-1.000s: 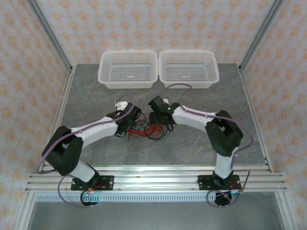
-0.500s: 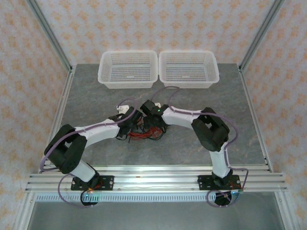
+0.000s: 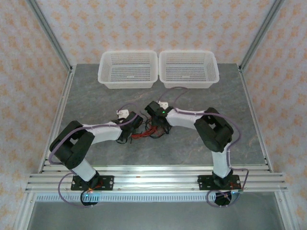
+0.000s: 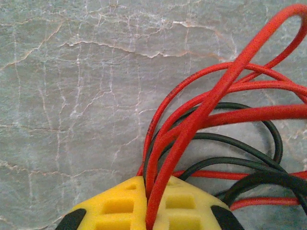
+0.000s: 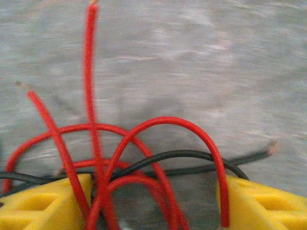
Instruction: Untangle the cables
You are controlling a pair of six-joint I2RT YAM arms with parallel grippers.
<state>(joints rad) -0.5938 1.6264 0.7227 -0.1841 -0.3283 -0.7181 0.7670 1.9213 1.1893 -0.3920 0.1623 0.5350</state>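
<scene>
My left tool (image 4: 151, 196) is clamped tight on a red strand of the cables (image 4: 211, 120). My right tool (image 5: 153, 196), fingers spread, straddles their loops mid-bench (image 3: 96, 91), gripping none.

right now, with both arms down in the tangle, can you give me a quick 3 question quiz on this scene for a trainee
1. True or false: the left jaws are shut on a red cable.
2. How many white baskets stand at the far edge of the table? A one, B two, C three.
3. Fill in: the cables lying between the open right jaws are red and ____.
Key: 1 true; 2 B; 3 black.
</scene>
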